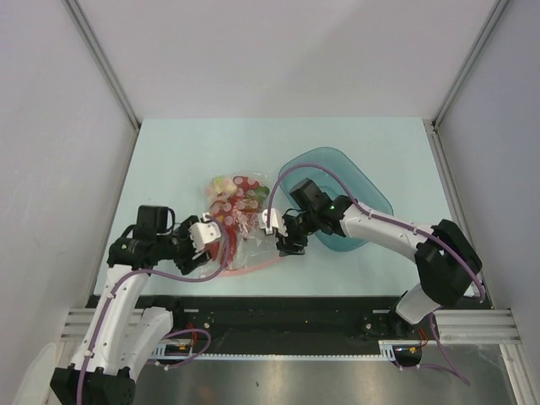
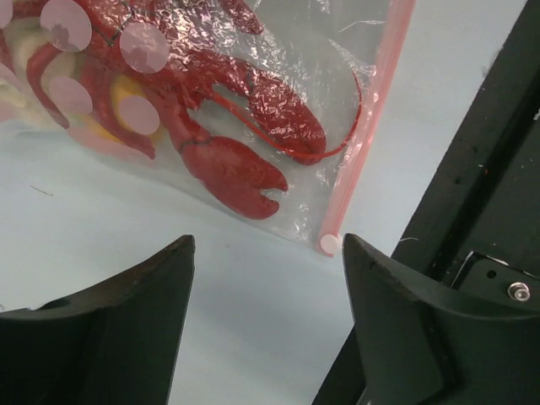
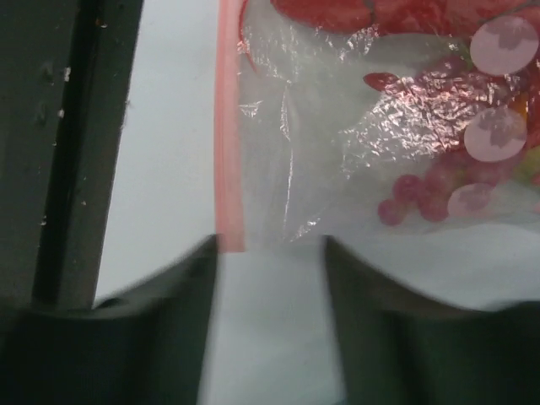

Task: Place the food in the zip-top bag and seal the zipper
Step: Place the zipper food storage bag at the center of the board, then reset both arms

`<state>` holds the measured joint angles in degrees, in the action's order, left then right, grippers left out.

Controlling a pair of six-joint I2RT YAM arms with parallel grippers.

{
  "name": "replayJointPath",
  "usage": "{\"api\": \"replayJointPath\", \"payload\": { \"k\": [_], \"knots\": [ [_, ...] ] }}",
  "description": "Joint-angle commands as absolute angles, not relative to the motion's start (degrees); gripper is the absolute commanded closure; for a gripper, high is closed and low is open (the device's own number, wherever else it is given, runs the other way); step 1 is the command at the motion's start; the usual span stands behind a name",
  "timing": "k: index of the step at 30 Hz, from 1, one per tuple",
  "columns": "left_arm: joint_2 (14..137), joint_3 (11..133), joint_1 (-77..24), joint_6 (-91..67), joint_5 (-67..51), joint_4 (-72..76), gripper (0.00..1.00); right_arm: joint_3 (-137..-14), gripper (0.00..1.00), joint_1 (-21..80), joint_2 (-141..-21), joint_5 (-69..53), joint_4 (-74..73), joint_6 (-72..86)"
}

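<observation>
Zip-top bag (image 1: 239, 218) lies flat on the table (image 1: 169, 152) between the two grippers, mouth edge toward the arm bases. Film is thin, crinkly, floppy and likely slick; it will fold or slide rather than lift as a sheet, so pinching mid-panel looks poor. The zipper (image 2: 364, 139) is the stiffest part and the best place to take hold: a thin pink-red strip, with its white slider end (image 2: 329, 245) just ahead of the left gripper (image 2: 266, 291). Contents look light. Food is inside the bag: red lobster (image 2: 245, 126) pressed against the film near the zipper, dark red clump (image 3: 422, 190) further in, with more small pieces bunched at the far end in the top view. Blue bowl (image 1: 375, 202) sits just right of the bag, partly under the right arm; no food shows in its visible part. Cannot tell if the zipper is fully closed. Left gripper is spread wide and grasps nothing. Right gripper (image 3: 270, 295) is also parted, its blurred fingers at the strip's other end, with nothing clamped.
</observation>
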<state>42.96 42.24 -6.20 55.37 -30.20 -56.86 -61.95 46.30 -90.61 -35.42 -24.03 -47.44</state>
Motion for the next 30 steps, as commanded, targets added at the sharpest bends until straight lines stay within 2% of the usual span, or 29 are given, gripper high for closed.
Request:
{"api": "replayJointPath", "payload": {
  "k": [1,2,3,6,8,13,16,19,25,30],
  "knots": [
    [41.40,46.22,-5.89,55.30,-32.96,-61.60,0.13,-62.05,0.29,47.46,-83.60,-35.07,-25.76,-46.33],
    [41.40,49.36,-5.98,54.15,-33.48,-62.83,0.05,-62.14,0.25,47.46,-82.28,-34.29,-24.45,-42.84],
    [41.57,51.22,-5.89,53.10,-34.18,-63.28,0.00,-62.14,0.15,47.46,-79.22,-33.93,-24.00,-41.15],
    [43.85,58.43,-5.89,44.41,-37.35,-61.62,0.00,-62.58,0.05,47.20,-72.98,-32.00,-21.28,-33.53],
    [48.31,63.77,-5.89,33.09,-37.53,-58.90,0.00,-63.19,0.00,45.11,-70.59,-29.29,-17.43,-28.24],
    [61.06,76.44,-4.75,14.45,-34.37,-53.97,0.00,-68.54,0.00,34.21,-70.04,-26.72,-13.71,-15.06],
    [68.80,84.62,-2.91,9.42,-29.63,-53.00,0.00,-73.11,0.00,25.33,-72.58,-26.98,-14.50,-10.39],
    [75.39,90.51,1.47,7.04,-29.62,-52.65,0.00,-75.67,0.00,15.93,-74.61,-28.12,-15.03,-5.91],
    [78.66,84.40,5.53,5.71,-25.67,-47.73,0.00,-76.73,0.00,4.94,-79.27,-26.19,-23.44,-6.67],
    [79.27,84.19,5.54,5.80,-22.16,-45.88,0.00,-76.81,0.00,-1.56,-80.25,-27.51,-23.30,-5.45]
  ]
}}
